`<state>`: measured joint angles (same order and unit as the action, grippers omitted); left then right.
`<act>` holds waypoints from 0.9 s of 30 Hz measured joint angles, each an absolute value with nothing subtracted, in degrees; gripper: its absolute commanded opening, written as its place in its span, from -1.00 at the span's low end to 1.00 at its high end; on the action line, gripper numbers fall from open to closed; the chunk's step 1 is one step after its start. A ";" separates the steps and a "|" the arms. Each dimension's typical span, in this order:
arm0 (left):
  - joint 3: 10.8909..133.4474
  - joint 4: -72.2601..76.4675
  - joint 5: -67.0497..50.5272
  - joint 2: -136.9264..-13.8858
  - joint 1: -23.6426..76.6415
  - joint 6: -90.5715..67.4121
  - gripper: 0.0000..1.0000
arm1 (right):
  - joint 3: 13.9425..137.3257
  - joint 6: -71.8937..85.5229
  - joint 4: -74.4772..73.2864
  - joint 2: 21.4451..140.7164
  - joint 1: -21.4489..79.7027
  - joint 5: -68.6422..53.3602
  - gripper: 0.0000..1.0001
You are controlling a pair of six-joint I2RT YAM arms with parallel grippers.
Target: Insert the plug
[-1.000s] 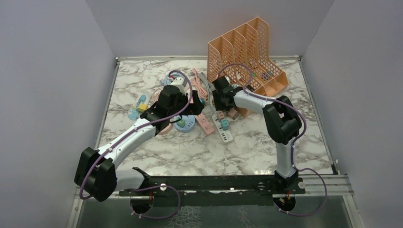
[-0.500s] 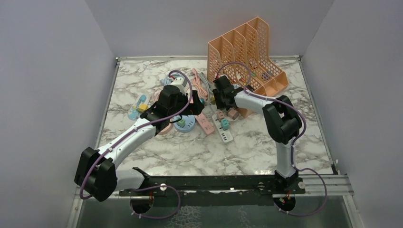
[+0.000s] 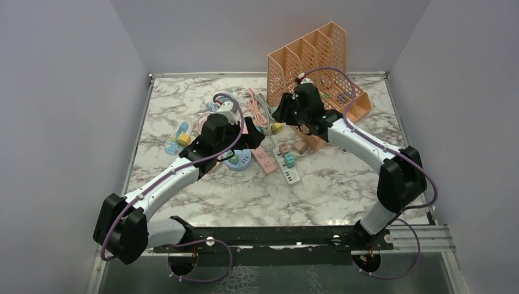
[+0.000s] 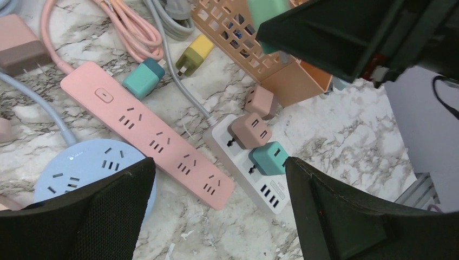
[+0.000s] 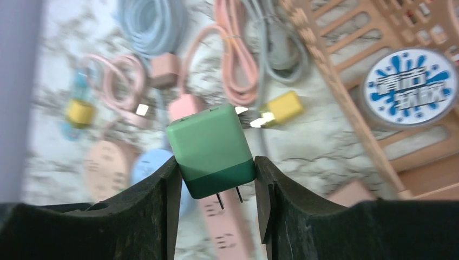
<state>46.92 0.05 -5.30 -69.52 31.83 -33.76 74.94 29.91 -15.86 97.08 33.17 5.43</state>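
Note:
A green plug with two prongs pointing down sits between the fingers of my right gripper, which is shut on it. In the top view that gripper hangs above the table in front of the orange rack. Below it lie a pink power strip and a white power strip. The white strip holds a dusty-pink plug and a teal plug. My left gripper hovers open over the pink strip, holding nothing. The green plug shows at the top edge of the left wrist view.
An orange mesh file rack stands at the back right. A round blue socket hub lies left of the pink strip. Loose yellow and teal plugs, coiled pink and grey cables clutter the middle.
My right gripper closed on the green plug and rose, swinging back toward the rack, its arm now stretched out. The left arm barely shifted.

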 measured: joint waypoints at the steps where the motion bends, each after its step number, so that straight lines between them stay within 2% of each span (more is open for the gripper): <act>1: 46.52 0.97 -5.48 -69.47 31.83 -34.20 0.81 | 74.91 32.58 -15.66 95.90 33.32 4.71 -0.25; 6: 45.45 5.91 -6.63 -69.47 31.83 -37.58 0.70 | 74.67 49.25 -15.29 92.31 35.33 2.92 -0.25; 13: 43.16 12.34 -3.86 -69.23 33.15 -40.80 0.66 | 72.07 68.90 -15.42 89.97 38.13 1.78 -0.23; 19: 42.83 15.40 3.62 -69.23 37.23 -40.58 0.54 | 70.87 80.58 -15.75 89.89 38.30 0.93 -0.24; 27: 42.28 20.12 12.29 -69.95 39.51 -40.64 0.27 | 69.08 87.44 -14.31 89.89 38.30 -2.42 -0.21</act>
